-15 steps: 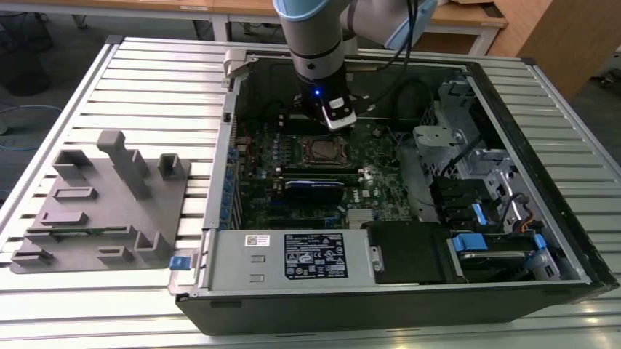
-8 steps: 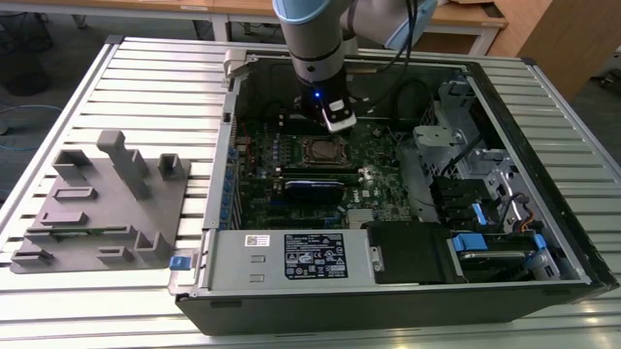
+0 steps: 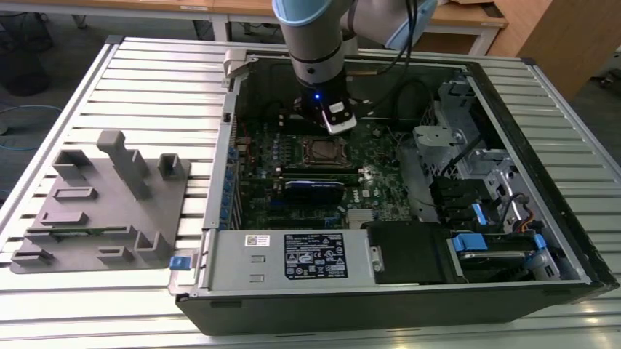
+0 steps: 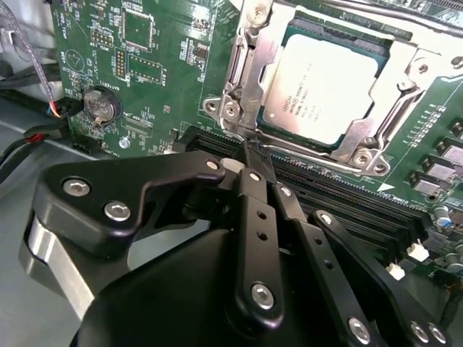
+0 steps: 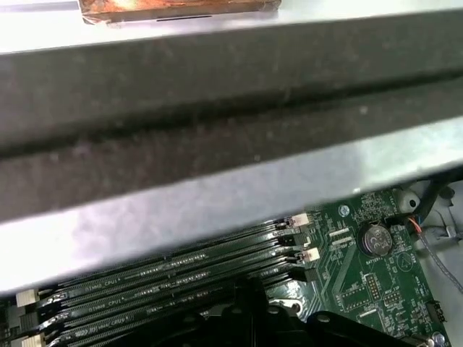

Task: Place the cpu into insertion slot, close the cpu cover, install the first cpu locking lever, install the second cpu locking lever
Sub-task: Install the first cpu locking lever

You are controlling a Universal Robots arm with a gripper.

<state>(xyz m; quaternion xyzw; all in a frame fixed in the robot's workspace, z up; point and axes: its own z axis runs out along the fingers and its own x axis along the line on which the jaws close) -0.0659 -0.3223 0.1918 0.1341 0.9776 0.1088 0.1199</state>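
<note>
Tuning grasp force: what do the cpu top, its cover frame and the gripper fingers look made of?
cpu: matte silvery metal, seemingly brushed. cpu cover: thin bare steel-like sheet, shiny bent edges, closed over the chip. Fingers of the gripper: black, smooth, probably anodised metal or hard plastic, with bright screws.

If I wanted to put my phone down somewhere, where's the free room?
The slatted table is bare beyond the grey fixture block, beside the computer case. Inside the case it is crowded: the end effector sits by the cpu and the cpu cover.
</note>
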